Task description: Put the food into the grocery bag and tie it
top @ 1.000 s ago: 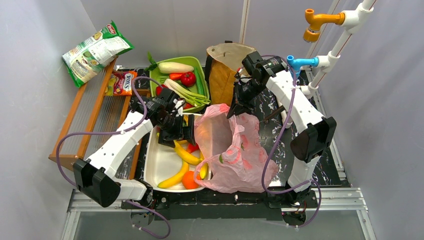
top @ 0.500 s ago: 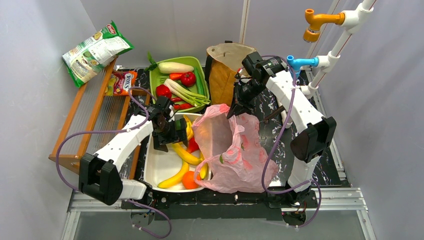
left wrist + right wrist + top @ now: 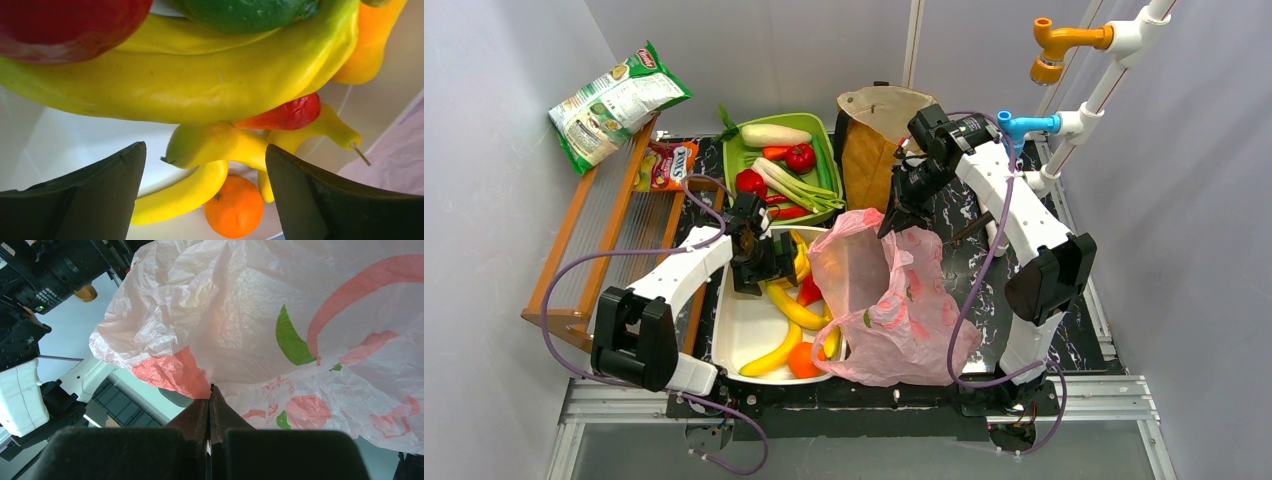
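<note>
The food lies in a white tray (image 3: 742,330): yellow bananas (image 3: 796,310), an orange (image 3: 802,361) and a red piece (image 3: 810,290). My left gripper (image 3: 762,262) hangs over the tray's far end, open and holding nothing. In the left wrist view the left gripper (image 3: 205,146) frames a small banana (image 3: 210,145) and the orange (image 3: 234,206) below, with a big banana (image 3: 200,85), a red piece (image 3: 286,114) and a green piece (image 3: 240,11) close above. The pink grocery bag (image 3: 894,310) slumps beside the tray, mouth toward it. My right gripper (image 3: 900,215) is shut on the bag's upper edge (image 3: 210,382), holding it up.
Behind the tray a green basket (image 3: 826,132) holds a radish, leeks and a tomato. A brown paper bag (image 3: 874,135) stands at the back. On the left are a wooden rack (image 3: 609,235), a crisp packet (image 3: 614,100) and a snack packet (image 3: 669,165). White pipes with coloured taps (image 3: 1064,40) rise at right.
My left gripper has come down over the tray's far left end. The right arm and the bag have not moved.
</note>
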### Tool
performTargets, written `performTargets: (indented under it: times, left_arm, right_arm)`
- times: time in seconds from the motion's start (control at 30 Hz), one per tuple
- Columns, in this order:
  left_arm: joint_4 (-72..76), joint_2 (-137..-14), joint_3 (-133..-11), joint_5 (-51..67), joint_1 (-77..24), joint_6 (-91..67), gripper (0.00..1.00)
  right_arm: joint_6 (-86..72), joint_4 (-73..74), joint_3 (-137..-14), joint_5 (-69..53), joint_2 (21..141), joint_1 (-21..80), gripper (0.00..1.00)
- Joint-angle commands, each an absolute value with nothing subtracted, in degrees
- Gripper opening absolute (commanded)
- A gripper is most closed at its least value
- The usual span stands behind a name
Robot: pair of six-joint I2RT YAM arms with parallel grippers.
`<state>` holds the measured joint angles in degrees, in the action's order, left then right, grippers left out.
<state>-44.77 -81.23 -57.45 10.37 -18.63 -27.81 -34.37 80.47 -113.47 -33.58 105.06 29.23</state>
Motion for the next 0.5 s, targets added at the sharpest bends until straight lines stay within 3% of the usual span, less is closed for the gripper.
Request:
performTargets:
  times: [0.0,0.27,0.4,0.47]
  left_arm:
    - [-42.0,-80.4,-55.4,12.5,-16.6,-25.5,0.87]
    - [-37.0,-80.6,-51.2,20.0,-15.7,-24.3,0.76]
    - [-34.9,-80.0,-49.5,21.4,-15.7,-24.6,0.53]
    - [-34.6,-80.9,-49.8,21.6,-15.7,-24.3,0.37]
  right_arm:
    - [-35.2,80.8,-113.9,-33.6,103.4,28.4,0.01]
    - [-35.2,82.1,-115.5,-32.7,104.1,28.3,0.01]
    - [-35.2,82.7,-115.7,-32.5,104.3,28.3,0.01]
    - [-35.2,83.0,-115.8,-32.5,104.3,28.2,0.01]
